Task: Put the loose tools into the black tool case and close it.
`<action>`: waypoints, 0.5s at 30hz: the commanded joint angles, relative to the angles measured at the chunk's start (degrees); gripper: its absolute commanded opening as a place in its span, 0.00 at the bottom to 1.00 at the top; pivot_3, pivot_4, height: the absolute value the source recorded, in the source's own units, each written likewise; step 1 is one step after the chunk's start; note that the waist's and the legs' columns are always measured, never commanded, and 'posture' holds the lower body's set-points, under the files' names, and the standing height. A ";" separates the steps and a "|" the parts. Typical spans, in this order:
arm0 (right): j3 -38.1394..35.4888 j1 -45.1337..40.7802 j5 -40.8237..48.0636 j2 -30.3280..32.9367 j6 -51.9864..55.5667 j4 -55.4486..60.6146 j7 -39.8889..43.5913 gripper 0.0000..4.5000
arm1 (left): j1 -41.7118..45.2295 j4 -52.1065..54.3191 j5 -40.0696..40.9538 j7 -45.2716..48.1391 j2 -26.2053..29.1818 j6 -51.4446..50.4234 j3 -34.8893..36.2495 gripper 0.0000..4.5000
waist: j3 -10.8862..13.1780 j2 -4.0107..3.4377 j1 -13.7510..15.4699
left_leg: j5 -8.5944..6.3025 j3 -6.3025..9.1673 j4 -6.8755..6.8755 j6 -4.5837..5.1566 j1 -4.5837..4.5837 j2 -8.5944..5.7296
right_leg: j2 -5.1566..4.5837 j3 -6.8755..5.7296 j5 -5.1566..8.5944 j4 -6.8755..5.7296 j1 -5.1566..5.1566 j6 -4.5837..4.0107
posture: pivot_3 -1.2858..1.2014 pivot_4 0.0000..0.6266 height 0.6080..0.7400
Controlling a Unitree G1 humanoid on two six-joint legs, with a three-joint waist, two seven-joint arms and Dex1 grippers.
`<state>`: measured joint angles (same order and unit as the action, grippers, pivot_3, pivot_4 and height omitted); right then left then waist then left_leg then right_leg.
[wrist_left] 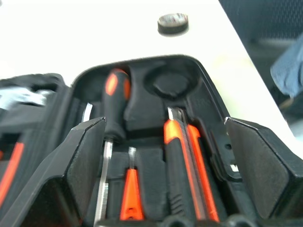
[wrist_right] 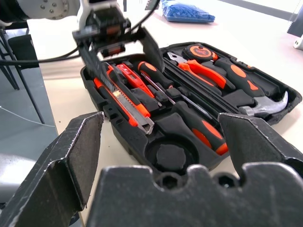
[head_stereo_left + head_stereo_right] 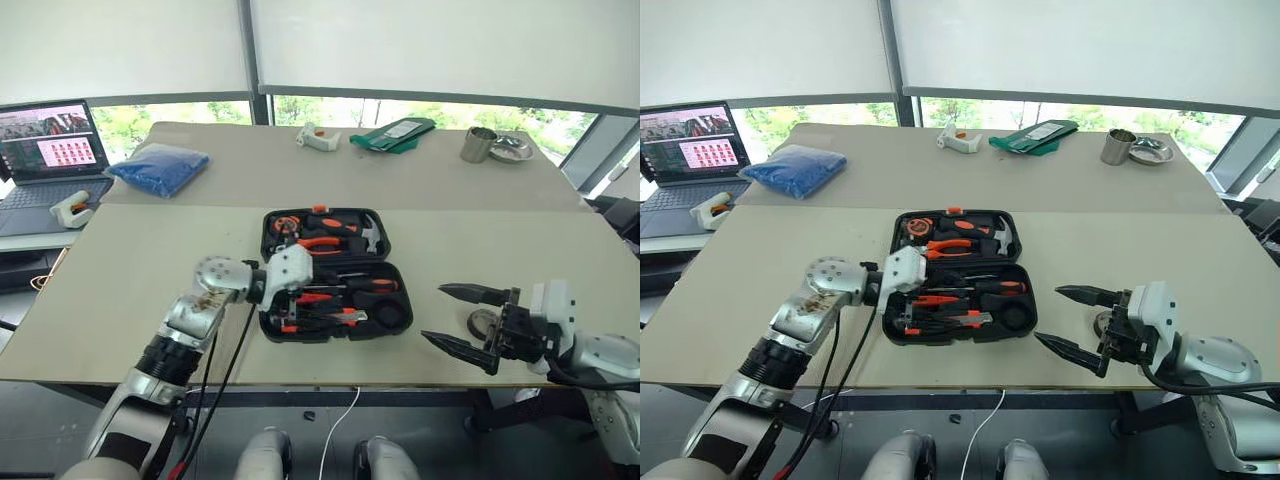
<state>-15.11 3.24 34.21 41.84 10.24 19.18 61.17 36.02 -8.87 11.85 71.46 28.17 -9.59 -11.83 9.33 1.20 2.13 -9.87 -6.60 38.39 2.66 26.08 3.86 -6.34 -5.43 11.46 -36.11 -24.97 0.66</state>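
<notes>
Open black tool case (image 3: 330, 275) lies mid-bench (image 3: 140, 290), tools inside.
Left hand (image 2: 118, 45), fingers spread and empty, hovers over the case's left end above the utility knife (image 2: 125, 101). Right hand (image 3: 462, 318), spread wide, waits right of the case beside the tape roll (image 1: 173, 22).

Beige table (image 3: 130, 290) carries open tool case (image 3: 335, 275), tape roll (image 3: 482, 323).

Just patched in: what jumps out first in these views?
The open black tool case lies mid-table, orange-handled tools in its recesses. The left end effector hovers open over its near-left corner; the right end effector waits open beside it, near a small tape roll on the table.
</notes>
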 commanded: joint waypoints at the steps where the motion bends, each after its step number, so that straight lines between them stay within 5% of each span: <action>1: -0.37 -0.54 0.12 -0.36 -0.76 0.73 -0.30 1.00 | 0.28 -1.90 1.76 1.05 1.32 2.63 2.65 0.84 | 0.00 0.00 0.02 | 0.00 0.00 0.00 0.00 0.00 0.00 | 0.00 0.00 0.00 0.00 0.00 0.00 | 0.52 0.24 1.00; 11: 0.26 0.06 -0.56 -1.52 -1.09 0.52 -0.98 1.00 | -4.27 -2.23 -0.42 0.99 1.09 8.94 0.77 0.02 | 0.00 0.00 0.19 | 0.00 -0.01 0.02 0.00 0.01 -0.02 | -0.04 -0.01 0.00 0.02 0.01 -0.01 | 0.52 0.24 1.00; 15: 0.18 0.13 -0.60 -1.53 -0.93 0.42 -0.94 1.00 | -5.75 -1.59 -1.22 0.76 0.70 9.98 -0.37 0.02 | 0.00 0.00 0.13 | 0.00 -0.01 0.02 0.00 0.01 -0.01 | -0.04 0.00 0.00 0.02 0.00 -0.01 | 0.52 0.24 1.00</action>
<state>-14.03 3.38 33.77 40.30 10.23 18.91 60.63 30.36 -12.27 10.79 72.52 28.94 -1.19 -12.14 9.33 1.19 2.27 -9.87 -6.62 38.41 2.65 26.10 3.86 -6.37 -5.43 11.46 -36.09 -24.98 0.65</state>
